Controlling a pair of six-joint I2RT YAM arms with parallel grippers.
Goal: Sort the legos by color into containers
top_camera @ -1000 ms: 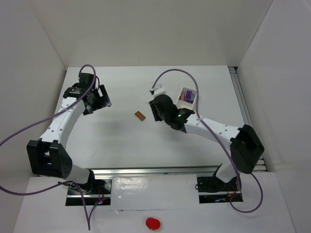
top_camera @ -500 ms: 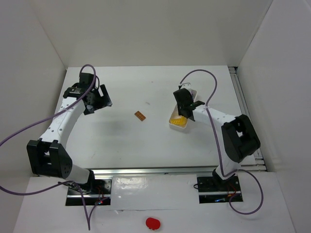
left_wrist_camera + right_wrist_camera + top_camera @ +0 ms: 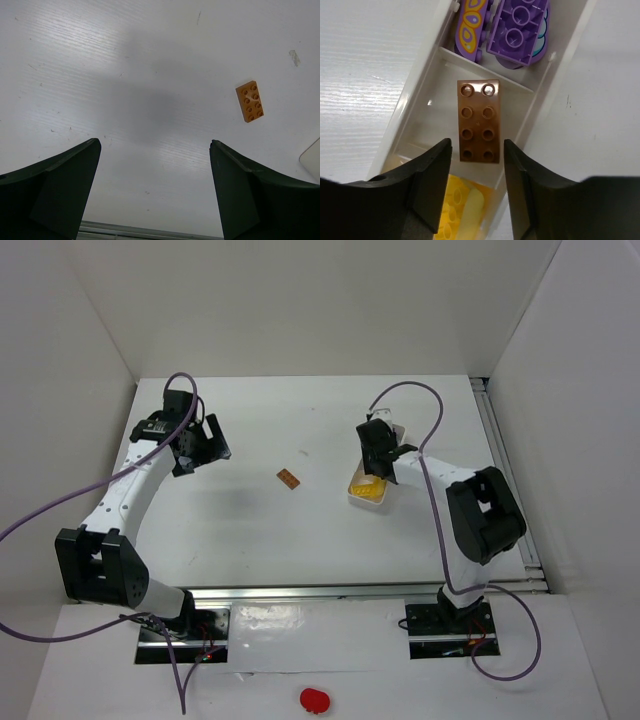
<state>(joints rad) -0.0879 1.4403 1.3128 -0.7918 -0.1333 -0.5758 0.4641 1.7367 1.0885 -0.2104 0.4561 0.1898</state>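
We see a brown brick [image 3: 479,122] in the white tray [image 3: 436,120], flanked by purple bricks [image 3: 518,30] and yellow bricks [image 3: 457,210]. One purple piece [image 3: 471,25] carries yellow ovals. An orange brick [image 3: 250,101] lies on the white table [image 3: 125,75]. The left end effector [image 3: 155,145] and right end effector [image 3: 476,145] are dark, nearly black.

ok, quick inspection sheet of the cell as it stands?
Surface: white table, faint marks, one loose orange brick lying on it.
Job's things: tray holds purple bricks, a brown brick in the middle section, and yellow bricks.
Clutter: red blob on the near ledge.
Pincers: left pincer open, empty; right pincer open, straddling the brown brick.
Cables: purple cables on both arms, off the bricks.
Surroundings: white walls.
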